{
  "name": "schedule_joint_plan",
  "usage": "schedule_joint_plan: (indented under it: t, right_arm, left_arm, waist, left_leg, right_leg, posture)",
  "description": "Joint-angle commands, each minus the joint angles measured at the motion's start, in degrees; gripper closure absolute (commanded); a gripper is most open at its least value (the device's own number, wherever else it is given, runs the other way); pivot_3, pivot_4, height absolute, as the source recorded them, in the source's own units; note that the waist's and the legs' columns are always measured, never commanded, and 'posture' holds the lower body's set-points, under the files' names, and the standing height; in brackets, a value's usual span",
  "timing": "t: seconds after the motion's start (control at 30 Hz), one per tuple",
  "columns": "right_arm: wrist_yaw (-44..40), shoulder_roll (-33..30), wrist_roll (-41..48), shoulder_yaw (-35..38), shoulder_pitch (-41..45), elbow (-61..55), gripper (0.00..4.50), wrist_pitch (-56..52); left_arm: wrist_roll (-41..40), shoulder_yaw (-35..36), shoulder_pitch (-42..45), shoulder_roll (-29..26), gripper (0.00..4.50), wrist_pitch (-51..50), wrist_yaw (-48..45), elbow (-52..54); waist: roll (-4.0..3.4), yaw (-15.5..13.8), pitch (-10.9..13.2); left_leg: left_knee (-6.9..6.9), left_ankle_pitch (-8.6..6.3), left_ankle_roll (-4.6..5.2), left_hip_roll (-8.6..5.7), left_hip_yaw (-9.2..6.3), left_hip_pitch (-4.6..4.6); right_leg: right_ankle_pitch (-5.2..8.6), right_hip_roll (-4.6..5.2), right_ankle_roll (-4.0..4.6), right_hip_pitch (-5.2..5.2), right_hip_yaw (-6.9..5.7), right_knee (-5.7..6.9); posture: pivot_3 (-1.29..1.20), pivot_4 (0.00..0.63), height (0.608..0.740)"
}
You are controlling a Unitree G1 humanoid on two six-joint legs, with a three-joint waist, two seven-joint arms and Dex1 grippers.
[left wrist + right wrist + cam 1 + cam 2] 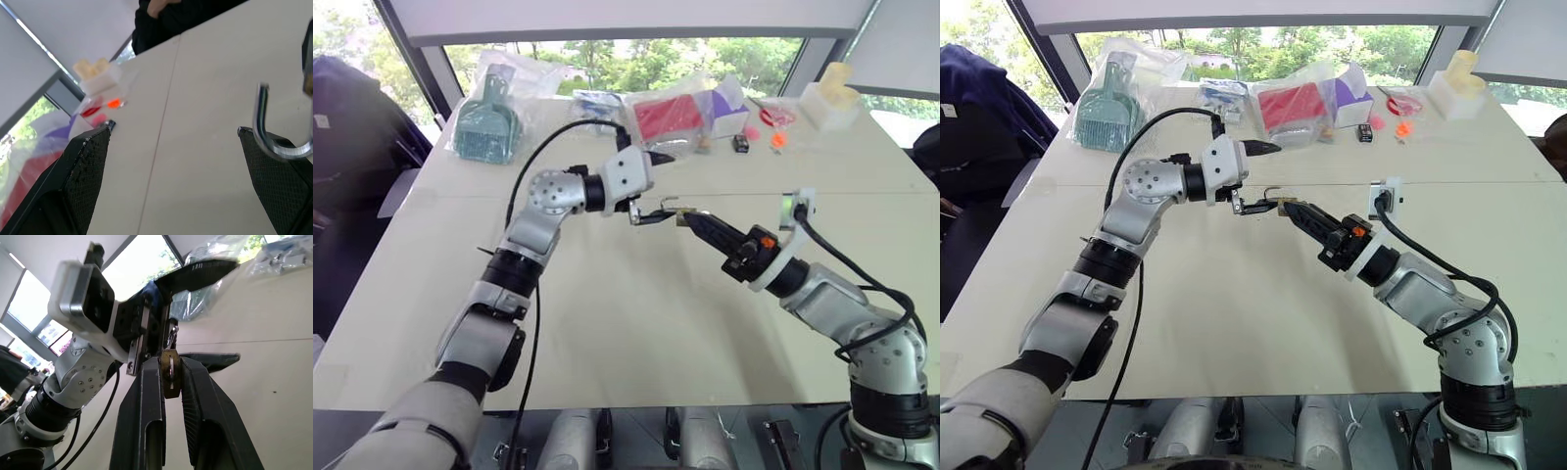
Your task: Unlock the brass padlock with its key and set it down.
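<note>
The right gripper (171, 382) is pinching the tiny brass padlock (170, 373); the left gripper's (649, 188) fingers are gaping wide beside its silvery shackle (274, 132), risking knocking it loose.

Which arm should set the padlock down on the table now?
The right. Its tool is shut on the brass padlock, held above the table, with the shackle swung open. The left tool is open and holds nothing.

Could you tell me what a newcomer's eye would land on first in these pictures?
Most likely the two grippers meeting above the middle of the pale table: the right gripper is shut on the brass padlock, its silvery shackle reaching between the open fingers of the left gripper. Next, the colourful clutter along the table's far edge, a teal scoop and a red bagged item.
</note>
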State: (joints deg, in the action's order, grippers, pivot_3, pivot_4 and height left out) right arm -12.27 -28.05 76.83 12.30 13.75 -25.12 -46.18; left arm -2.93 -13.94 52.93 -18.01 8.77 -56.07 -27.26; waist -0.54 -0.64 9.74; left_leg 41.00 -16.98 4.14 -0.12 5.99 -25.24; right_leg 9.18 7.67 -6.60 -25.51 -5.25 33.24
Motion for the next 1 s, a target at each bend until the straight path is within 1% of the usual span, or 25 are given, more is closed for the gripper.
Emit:
schedule_joint_plan:
  t: [0.03, 0.1, 0.23, 0.33, 0.4, 0.5, 0.57, 0.63, 0.7, 0.73, 0.77, 0.8, 0.9, 1.0]
  right_arm:
    - [1.4, -1.5, -2.1, 1.8, -1.5, 2.8, 4.50, -0.4]
    - [2.1, -3.5, -4.5, 0.8, -2.2, 6.9, 4.50, -3.0]
    - [3.8, -3.2, -3.5, 1.0, 0.3, 14.6, 4.50, -7.0]
    - [2.1, -3.7, -6.8, -1.2, 2.7, 18.6, 4.50, -9.5]
    - [0.7, -3.7, -8.5, -2.0, 3.9, 20.3, 4.50, -10.8]
    - [-1.1, -3.6, -10.5, -2.4, 5.2, 21.8, 4.50, -12.1]
    - [-2.7, -3.8, -12.4, -2.8, 5.9, 22.2, 3.46, -12.2]
    - [-4.1, -3.9, -14.1, -2.8, 6.0, 22.3, 2.60, -12.2]
    - [-5.3, -4.5, -15.6, -2.6, 5.8, 21.9, 1.50, -12.3]
    - [-5.9, -5.1, -16.5, -2.4, 5.4, 21.6, 0.88, -12.2]
    - [-6.4, -5.7, -17.3, -2.1, 5.0, 21.1, 0.41, -12.2]
    - [-7.3, -7.0, -18.6, -1.8, 4.3, 20.3, 0.04, -11.7]
    - [-11.7, -12.2, -22.5, -0.8, 0.5, 16.1, 0.04, -9.4]
    - [-16.9, -17.0, -25.6, 2.9, -5.2, 11.0, 0.04, -5.0]
  left_arm:
    - [-1.9, 1.4, -3.4, -2.8, 0.19, -6.5, -2.0, 5.2]
    - [-6.2, 2.2, -7.4, -4.7, 0.19, -15.0, -4.8, 12.0]
    - [-14.4, 3.7, -14.6, -8.0, 0.19, -30.9, -7.0, 25.9]
    - [-17.4, 3.9, -18.7, -10.2, 0.19, -38.0, -6.2, 34.1]
    - [-18.7, 4.3, -20.0, -10.7, 0.19, -40.9, -5.1, 37.1]
    - [-19.9, 4.7, -21.0, -10.9, 0.19, -43.2, -3.8, 39.3]
    - [-20.6, 4.9, -21.4, -11.0, 0.16, -44.1, -3.0, 40.1]
    - [-20.6, 4.8, -21.5, -11.1, 0.16, -44.4, -2.4, 40.7]
    - [-20.5, 4.5, -21.5, -11.3, 0.16, -44.4, -2.2, 40.9]
    - [-20.5, 4.4, -21.5, -11.5, 0.16, -44.3, -2.1, 40.9]
    - [-20.5, 4.4, -21.5, -11.6, 0.16, -44.3, -2.1, 41.0]
    - [-20.6, 4.4, -21.5, -11.9, 0.16, -44.2, -2.2, 40.9]
    - [-20.5, 4.7, -21.9, -13.0, 0.16, -43.9, -2.6, 40.5]
    - [-20.8, 5.3, -22.7, -14.4, 0.16, -45.0, -2.1, 39.8]
  waist:
    - [0.00, 0.1, 0.0]
    - [0.00, -0.1, 0.0]
    - [-0.01, 0.1, 0.0]
    - [-0.03, 0.1, 0.0]
    - [-0.03, 0.0, 0.0]
    - [-0.03, -0.1, 0.0]
    - [-0.03, 0.0, 0.0]
    - [-0.03, 0.0, 0.0]
    - [-0.03, 0.0, 0.0]
    - [-0.03, 0.0, 0.0]
    - [-0.03, 0.0, 0.0]
    - [-0.03, -0.1, 0.0]
    - [-0.03, -0.3, 0.0]
    - [-0.03, -0.1, 0.0]
  left_leg:
    - [0.00, 0.00, 0.00, 0.00, 0.00, 0.00]
    - [0.00, 0.00, 0.00, 0.00, 0.01, 0.00]
    - [0.01, 0.06, -0.10, 0.00, 0.01, -0.02]
    - [0.01, 0.17, -0.29, 0.00, 0.00, -0.01]
    - [0.00, 0.04, -0.07, 0.01, -0.03, 0.01]
    - [0.00, 0.04, -0.07, 0.00, -0.05, 0.01]
    - [0.01, 0.04, -0.08, -0.01, -0.04, 0.00]
    - [0.00, 0.04, -0.08, -0.02, -0.03, 0.00]
    - [0.00, 0.05, -0.08, -0.02, -0.04, 0.00]
    - [0.00, 0.05, -0.08, -0.02, -0.03, 0.00]
    - [0.00, 0.06, -0.10, -0.02, -0.03, 0.00]
    - [0.00, 0.06, -0.11, -0.02, -0.02, 0.00]
    - [0.00, 0.06, -0.11, -0.04, -0.04, 0.00]
    - [0.00, 0.05, -0.11, -0.05, -0.02, -0.02]
  right_leg:
    - [0.00, 0.00, 0.00, 0.00, 0.00, 0.00]
    - [0.00, 0.00, 0.00, 0.00, 0.00, 0.01]
    - [0.09, 0.03, 0.16, 0.00, 0.02, -0.01]
    - [0.11, 0.02, 0.19, -0.01, 0.02, 0.00]
    - [0.12, 0.00, 0.20, -0.01, 0.02, 0.02]
    - [0.12, -0.02, 0.20, -0.01, 0.02, 0.04]
    - [0.12, -0.02, 0.19, 0.00, 0.01, 0.03]
    - [0.12, -0.02, 0.19, 0.01, 0.01, 0.02]
    - [0.12, -0.04, 0.18, 0.01, 0.01, 0.02]
    - [0.12, -0.04, 0.18, 0.01, 0.01, 0.02]
    - [0.12, -0.04, 0.18, 0.01, 0.01, 0.02]
    - [0.12, -0.04, 0.18, 0.01, 0.01, 0.02]
    - [0.13, -0.02, 0.18, 0.04, 0.01, 0.00]
    - [0.13, -0.01, 0.18, 0.03, 0.01, -0.05]
  posture:
    - [0.00, 0.150, 0.735]
    - [0.00, 0.150, 0.735]
    - [0.00, 0.150, 0.735]
    - [0.00, 0.150, 0.735]
    - [0.00, 0.150, 0.735]
    - [0.00, 0.150, 0.735]
    - [0.00, 0.150, 0.735]
    - [0.00, 0.150, 0.735]
    - [0.00, 0.150, 0.735]
    - [0.00, 0.150, 0.735]
    - [0.00, 0.150, 0.735]
    - [0.00, 0.150, 0.735]
    - [0.00, 0.150, 0.735]
    - [0.00, 0.150, 0.735]
